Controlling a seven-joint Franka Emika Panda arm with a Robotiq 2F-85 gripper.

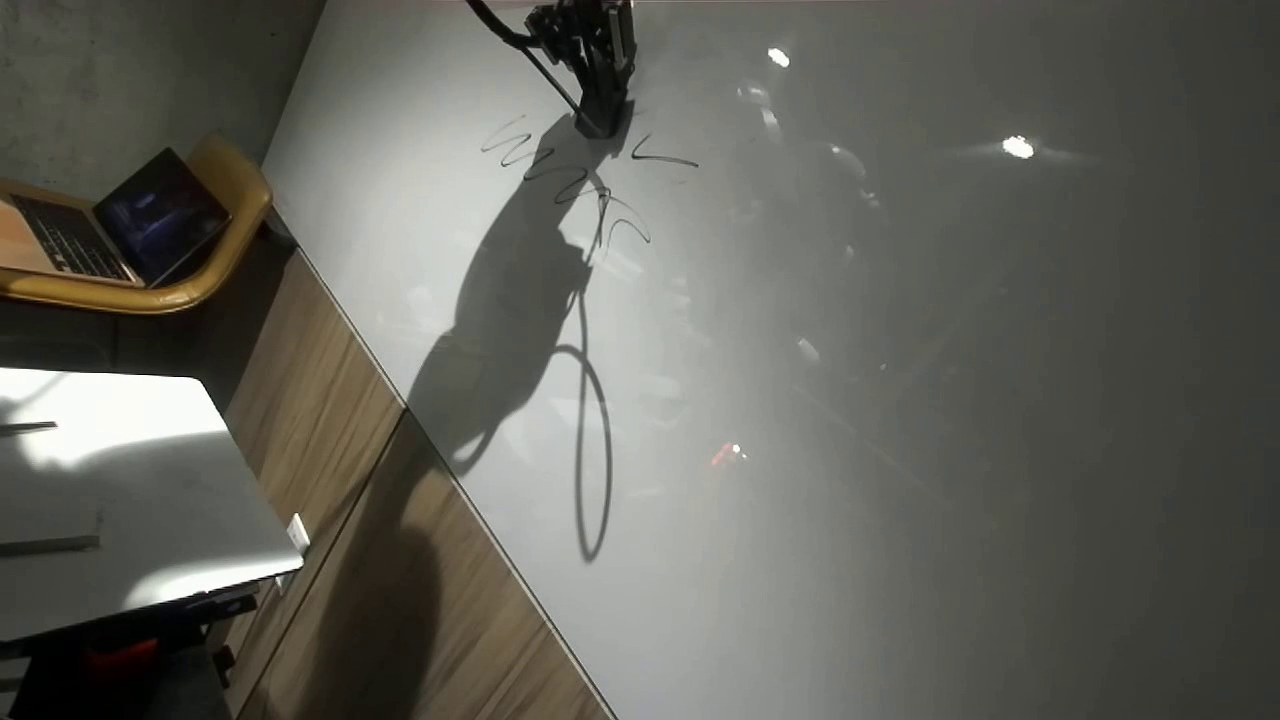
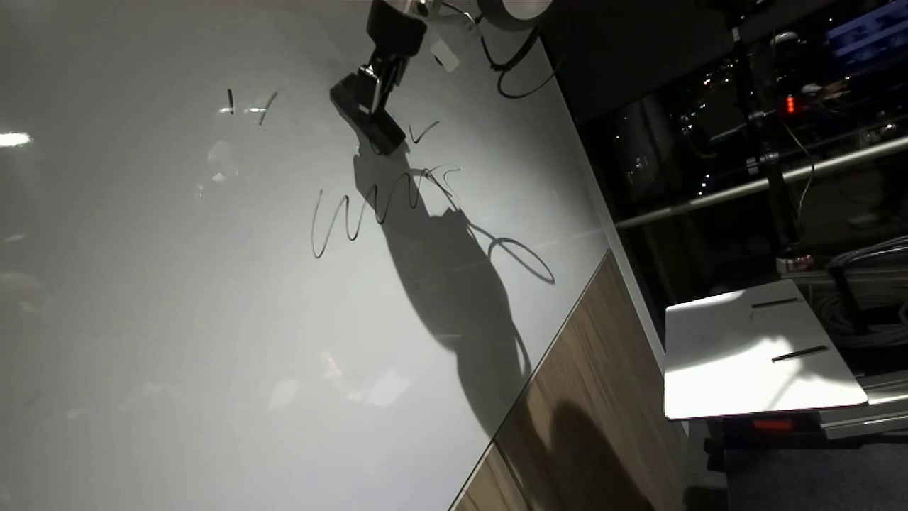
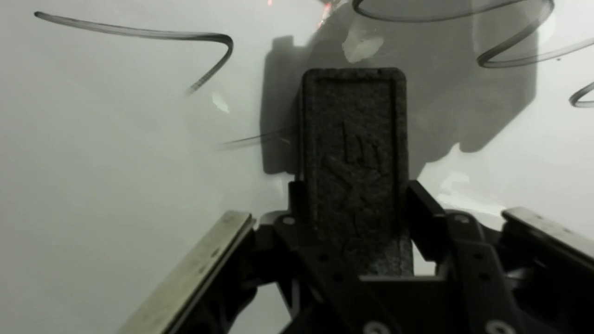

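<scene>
One dark, eraser-like block (image 3: 355, 116) at or just off the whiteboard (image 3: 116, 162), near black strokes (image 3: 132, 32); end effector (image 3: 357, 204) grasping it by both long sides. Likely light, felty, slightly yielding, not fragile; best pinched across its narrow width, near mid-length.

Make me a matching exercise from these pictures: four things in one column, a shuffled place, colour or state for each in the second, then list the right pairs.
Things
1. Dark block
2. Laptop
3. Chair
4. Wavy line

Places, colours, states
A. Mustard yellow
B. Drawn on the white surface
C. Held in the gripper
D. Standing open

Right pairs
1-C
2-D
3-A
4-B
</scene>
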